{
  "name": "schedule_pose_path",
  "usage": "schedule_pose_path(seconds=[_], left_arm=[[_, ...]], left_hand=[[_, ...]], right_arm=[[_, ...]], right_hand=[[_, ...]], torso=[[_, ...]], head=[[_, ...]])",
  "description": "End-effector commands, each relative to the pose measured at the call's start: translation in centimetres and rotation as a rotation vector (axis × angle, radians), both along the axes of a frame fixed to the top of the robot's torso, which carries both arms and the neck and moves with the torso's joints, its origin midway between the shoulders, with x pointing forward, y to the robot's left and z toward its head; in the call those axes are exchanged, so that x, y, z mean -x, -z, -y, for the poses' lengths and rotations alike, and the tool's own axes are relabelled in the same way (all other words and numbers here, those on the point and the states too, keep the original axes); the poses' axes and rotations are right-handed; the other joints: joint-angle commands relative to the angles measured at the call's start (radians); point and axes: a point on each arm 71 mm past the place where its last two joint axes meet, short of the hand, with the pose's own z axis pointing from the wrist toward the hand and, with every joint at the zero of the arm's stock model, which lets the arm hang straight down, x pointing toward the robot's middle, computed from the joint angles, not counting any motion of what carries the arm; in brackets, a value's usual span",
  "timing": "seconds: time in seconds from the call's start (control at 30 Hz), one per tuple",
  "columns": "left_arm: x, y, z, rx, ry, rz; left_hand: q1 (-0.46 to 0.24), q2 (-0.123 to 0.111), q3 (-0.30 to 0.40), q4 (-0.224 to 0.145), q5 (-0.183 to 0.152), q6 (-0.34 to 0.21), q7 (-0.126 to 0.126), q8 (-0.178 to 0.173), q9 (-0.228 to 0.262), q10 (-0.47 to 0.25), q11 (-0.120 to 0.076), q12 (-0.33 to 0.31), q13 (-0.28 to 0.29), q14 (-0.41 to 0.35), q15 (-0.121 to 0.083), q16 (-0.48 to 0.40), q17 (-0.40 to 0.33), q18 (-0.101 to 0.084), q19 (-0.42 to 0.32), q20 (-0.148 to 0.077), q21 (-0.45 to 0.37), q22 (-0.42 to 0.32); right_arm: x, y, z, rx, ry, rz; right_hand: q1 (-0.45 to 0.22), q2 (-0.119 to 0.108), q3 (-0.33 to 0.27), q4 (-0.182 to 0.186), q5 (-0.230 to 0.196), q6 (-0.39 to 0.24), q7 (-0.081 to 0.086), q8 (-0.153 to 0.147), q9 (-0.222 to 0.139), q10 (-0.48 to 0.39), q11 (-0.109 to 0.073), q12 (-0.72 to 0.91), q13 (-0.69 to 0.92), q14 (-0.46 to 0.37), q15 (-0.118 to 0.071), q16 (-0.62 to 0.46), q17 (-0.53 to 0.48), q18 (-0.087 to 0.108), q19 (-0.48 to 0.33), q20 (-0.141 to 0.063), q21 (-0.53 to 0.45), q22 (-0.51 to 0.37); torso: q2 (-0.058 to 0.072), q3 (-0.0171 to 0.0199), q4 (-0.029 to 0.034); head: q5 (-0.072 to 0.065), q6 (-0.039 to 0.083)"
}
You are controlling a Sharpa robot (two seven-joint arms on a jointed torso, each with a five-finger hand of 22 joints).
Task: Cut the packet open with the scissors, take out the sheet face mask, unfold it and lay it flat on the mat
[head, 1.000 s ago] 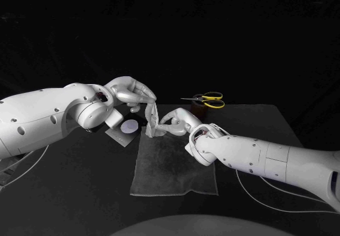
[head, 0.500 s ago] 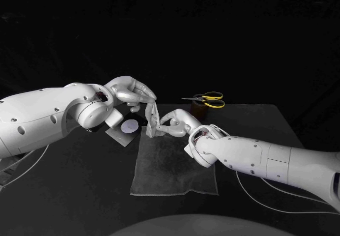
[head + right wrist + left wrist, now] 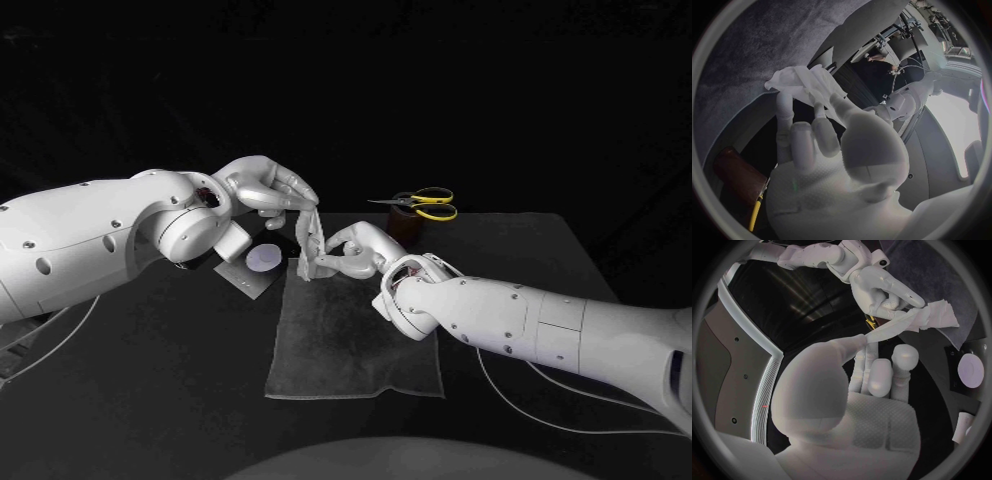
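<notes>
At the frame's centre you see the folded sheet face mask (image 3: pixel 306 232) hanging between the left hand (image 3: pixel 268 188), pinching its top, and the right hand (image 3: pixel 355 252), still part open at its bottom, above the grey mat (image 3: pixel 353 345) on the black table (image 3: pixel 534 240), with the packet (image 3: pixel 261 262) half hidden behind the left wrist.

Nothing can be read here: no word, brand, number or sign is legible. The one printed-looking mark is a pale round patch on the packet (image 3: pixel 245 268), which lies on the counter (image 3: pixel 505 240) at about ten o'clock from the mat (image 3: pixel 353 340). Any lettering on that patch, or around it, is too small to make out.
</notes>
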Motion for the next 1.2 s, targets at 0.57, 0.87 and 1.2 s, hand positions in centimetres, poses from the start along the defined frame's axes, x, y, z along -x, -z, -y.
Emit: schedule_pose_path(seconds=[0.57,0.87,1.2], left_arm=[[0.0,-0.1,-0.1,0.006,0.009,-0.007],[-0.1,-0.1,-0.9,0.004,-0.021,0.008],[-0.3,-0.3,-1.4,0.017,-0.041,0.033]], left_hand=[[-0.002,0.011,0.006,-0.001,0.004,0.000,0.004,0.007,0.126,0.005,0.001,-0.003,0.001,0.006,-0.003,0.003,-0.002,-0.011,0.005,0.000,0.007,0.001],[-0.003,0.010,0.008,-0.002,0.004,0.000,0.004,0.006,0.130,0.005,0.000,-0.004,0.002,0.006,-0.003,0.002,-0.002,-0.011,0.006,0.000,0.007,0.001],[-0.004,0.010,0.009,-0.002,0.004,0.000,0.004,0.006,0.132,0.006,0.000,-0.004,0.002,0.008,-0.003,0.002,0.003,-0.012,0.007,0.000,0.008,0.003]], right_arm=[[-0.2,-0.4,0.4,-0.069,0.035,0.044],[-0.1,-1.8,2.2,-0.072,0.027,0.048],[-1.2,-5.7,4.6,0.036,-0.076,0.032]], right_hand=[[0.081,0.128,0.097,-0.013,0.000,0.092,-0.060,0.099,0.045,0.096,-0.057,0.130,0.143,0.078,-0.056,0.052,0.120,0.009,0.067,-0.046,0.046,0.033],[0.078,0.123,0.104,-0.017,0.000,0.089,-0.061,0.105,0.049,0.096,-0.058,0.127,0.140,0.077,-0.058,0.051,0.117,0.009,0.069,-0.048,0.047,0.034],[0.078,0.117,0.111,-0.023,0.000,0.084,-0.061,0.111,0.053,0.095,-0.059,0.124,0.137,0.076,-0.058,0.049,0.114,0.008,0.069,-0.050,0.048,0.037]], torso=[[0.000,0.0006,-0.0005],[-0.002,0.0005,-0.0028],[-0.006,-0.0004,-0.0080]], head=[[0.003,0.000],[0.001,0.006],[0.004,0.014]])
